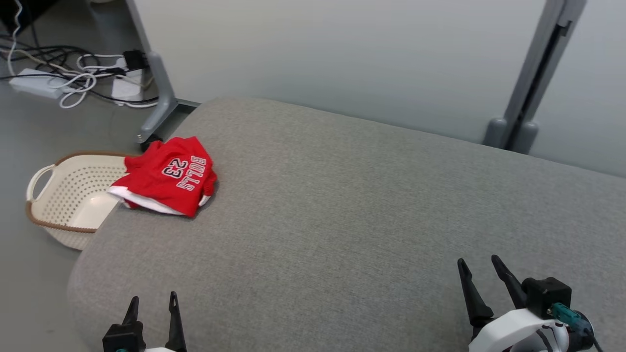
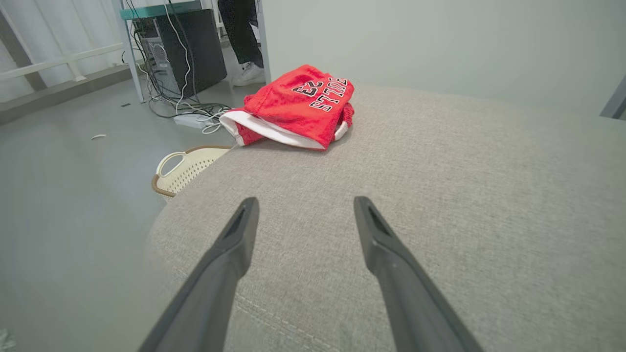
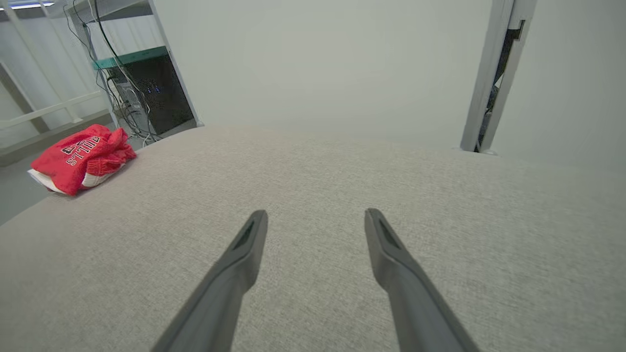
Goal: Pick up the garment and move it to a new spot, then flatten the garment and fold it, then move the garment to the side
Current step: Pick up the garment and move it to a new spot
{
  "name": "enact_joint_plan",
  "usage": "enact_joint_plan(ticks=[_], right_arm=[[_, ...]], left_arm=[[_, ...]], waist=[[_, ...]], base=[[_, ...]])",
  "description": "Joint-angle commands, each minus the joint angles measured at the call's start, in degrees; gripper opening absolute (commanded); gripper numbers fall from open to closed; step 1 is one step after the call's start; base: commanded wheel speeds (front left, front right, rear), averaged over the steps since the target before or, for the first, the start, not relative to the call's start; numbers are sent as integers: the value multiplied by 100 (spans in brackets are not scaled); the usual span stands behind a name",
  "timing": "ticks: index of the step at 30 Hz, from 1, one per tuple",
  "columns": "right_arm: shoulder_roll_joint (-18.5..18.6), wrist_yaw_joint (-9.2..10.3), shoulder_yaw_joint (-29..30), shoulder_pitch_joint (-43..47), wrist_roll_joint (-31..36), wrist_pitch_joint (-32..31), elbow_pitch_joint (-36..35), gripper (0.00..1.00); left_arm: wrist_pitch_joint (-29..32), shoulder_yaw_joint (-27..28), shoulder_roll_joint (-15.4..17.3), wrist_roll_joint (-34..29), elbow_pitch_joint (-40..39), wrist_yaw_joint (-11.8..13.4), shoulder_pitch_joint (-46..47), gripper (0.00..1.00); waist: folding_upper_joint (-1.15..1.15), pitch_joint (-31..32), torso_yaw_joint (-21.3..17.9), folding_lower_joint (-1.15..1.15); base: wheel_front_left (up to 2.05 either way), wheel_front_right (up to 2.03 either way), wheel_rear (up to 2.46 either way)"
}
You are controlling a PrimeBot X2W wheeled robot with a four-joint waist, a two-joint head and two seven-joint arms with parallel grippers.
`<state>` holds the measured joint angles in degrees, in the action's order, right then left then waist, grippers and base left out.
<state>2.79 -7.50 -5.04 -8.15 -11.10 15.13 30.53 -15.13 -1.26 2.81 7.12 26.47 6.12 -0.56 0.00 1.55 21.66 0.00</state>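
Left gripper (image 1: 153,299): stood wide open at the lower left of the head view, 2 dark fingers apart, gripped nothing, over the near-left corner of the grey cushion (image 1: 367,220).
Right gripper (image 1: 478,261): spread just as wide at the lower right, gripped nothing, well apart from the garment.
Garment (image 1: 168,176): lay crumpled at the cushion's far-left edge, red with white trim, printed "BULLS 23", upside down to the head camera.
Basket (image 1: 73,193): sat on the floor just beside the cushion's left edge, cream, perforated, brown-rimmed; showed bare holed wall and smooth bottom; right part hidden behind garment and cushion, so contents there could not be told.
Head view: took in most of the basket's mouth, plus a white power strip (image 1: 34,83) among tangled cables.
Left wrist view: caught the basket's handle end (image 2: 188,168) past the cushion's curve; added a computer tower (image 2: 181,49) and a person's white shoe (image 2: 250,74) beyond the garment (image 2: 298,105).
Right wrist view: put the garment (image 3: 80,159) at the far left, the tower (image 3: 151,93) behind it, a grey post (image 3: 494,73) at the right.
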Motion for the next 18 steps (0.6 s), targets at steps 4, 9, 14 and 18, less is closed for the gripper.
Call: enact_joint_plan(ticks=[4, 9, 14, 18], right_arm=[[34, 3, -139, 5, -93, 1, 30, 100], [33, 2, -237, 26, -56, 1, 8, 100], [33, 2, -291, 15, -32, 1, -4, 100], [32, 2, -327, -49, -1, 1, 61, 100]], left_arm=[[-1, 166, 20, -2, 5, -6, -86, 100], [-1, 324, 20, 45, -11, -44, -102, 100], [-1, 378, 21, 53, 7, -109, -131, 100], [-1, 424, 23, 193, 130, -142, -17, 100]], waist=[[0, 5, 535, 0], [0, -3, 708, 0], [0, -39, 682, 0], [0, -132, 536, 0]], base=[[0, 0, 0], [0, 0, 0], [0, 0, 0], [0, 0, 0]])
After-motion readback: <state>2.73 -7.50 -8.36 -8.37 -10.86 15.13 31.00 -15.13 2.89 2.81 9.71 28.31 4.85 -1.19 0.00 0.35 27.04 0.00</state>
